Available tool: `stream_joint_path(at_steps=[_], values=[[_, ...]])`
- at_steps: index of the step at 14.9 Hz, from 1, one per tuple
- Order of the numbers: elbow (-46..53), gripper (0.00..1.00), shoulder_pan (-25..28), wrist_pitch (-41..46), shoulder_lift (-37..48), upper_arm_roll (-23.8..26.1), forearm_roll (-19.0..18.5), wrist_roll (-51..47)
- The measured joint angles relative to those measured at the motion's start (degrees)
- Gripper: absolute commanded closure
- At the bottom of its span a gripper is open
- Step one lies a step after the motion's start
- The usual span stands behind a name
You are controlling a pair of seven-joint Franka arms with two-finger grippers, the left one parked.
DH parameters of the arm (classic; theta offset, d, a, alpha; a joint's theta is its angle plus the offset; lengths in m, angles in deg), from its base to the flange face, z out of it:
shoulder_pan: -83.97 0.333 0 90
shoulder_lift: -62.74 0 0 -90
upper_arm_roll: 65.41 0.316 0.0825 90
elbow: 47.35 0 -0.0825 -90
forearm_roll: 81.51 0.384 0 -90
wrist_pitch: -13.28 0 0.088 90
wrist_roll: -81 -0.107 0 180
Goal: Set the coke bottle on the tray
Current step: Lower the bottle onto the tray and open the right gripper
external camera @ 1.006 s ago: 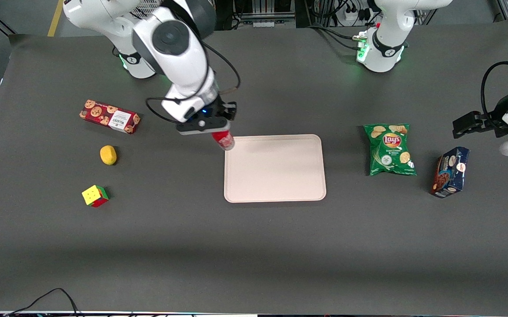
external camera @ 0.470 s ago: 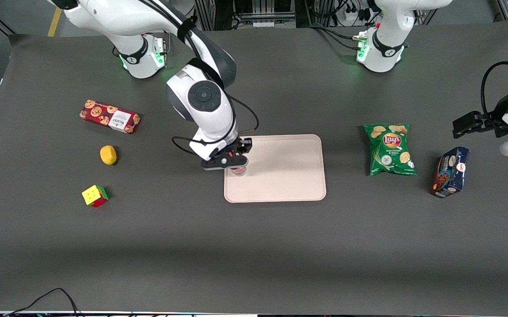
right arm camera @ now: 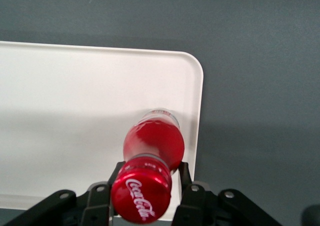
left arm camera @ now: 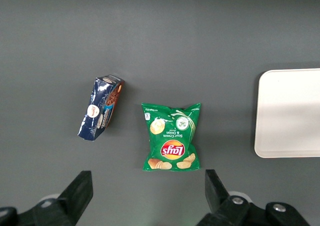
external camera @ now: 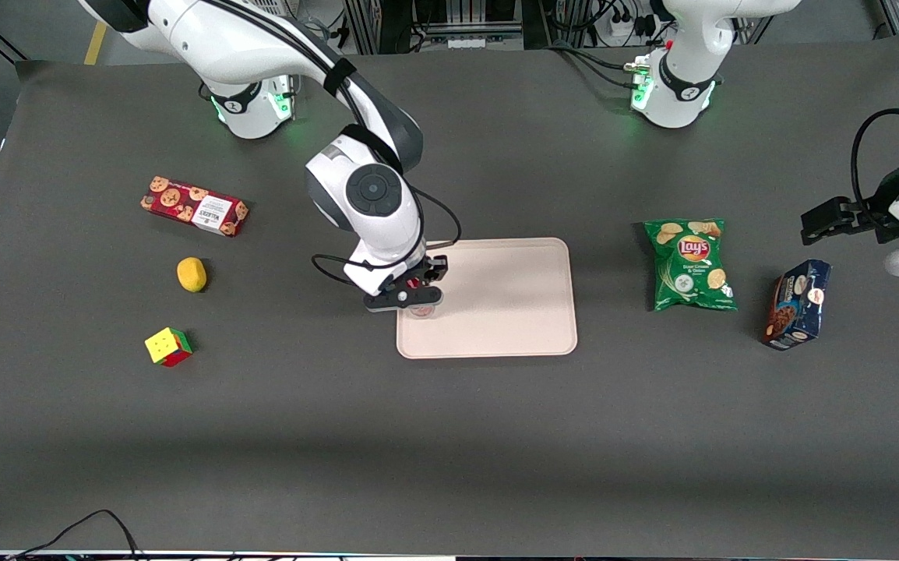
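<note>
The coke bottle is small and red, with a red cap. It is held upright just above the tray, close to the rim at the working arm's end. My right gripper is directly over it. In the right wrist view the capped bottle sits between the two black fingers, which close on its upper body. Its clear base is still just above the tray. The gripper is shut on the bottle. The pale tray's end also shows in the left wrist view.
A red cookie box, a lemon and a colour cube lie toward the working arm's end. A green Lay's bag and a dark blue box lie toward the parked arm's end.
My gripper carried the bottle from above the tray's corner, moved nearer the front camera and came down. The bottle went from tilted in the air to upright just above the tray.
</note>
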Motion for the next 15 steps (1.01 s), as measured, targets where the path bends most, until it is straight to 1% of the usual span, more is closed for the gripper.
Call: stream_joint_path(at_steps=[3,8,9,10,11,15], values=[[0.0,1.0,0.0,-0.6,-1.4,0.0,-1.3,0.0],[0.3,1.0,0.0,-1.3,-2.4,0.0,-1.4,0.0],[0.4,0.94,0.0,-1.3,-2.4,0.0,-1.4,0.0],[0.4,0.35,0.0,-1.3,-2.5,0.0,-1.4,0.0],[0.5,0.0,0.0,-1.3,-2.5,0.0,-1.4,0.0],[0.6,0.0,0.0,-1.3,-2.5,0.0,-1.4,0.0]])
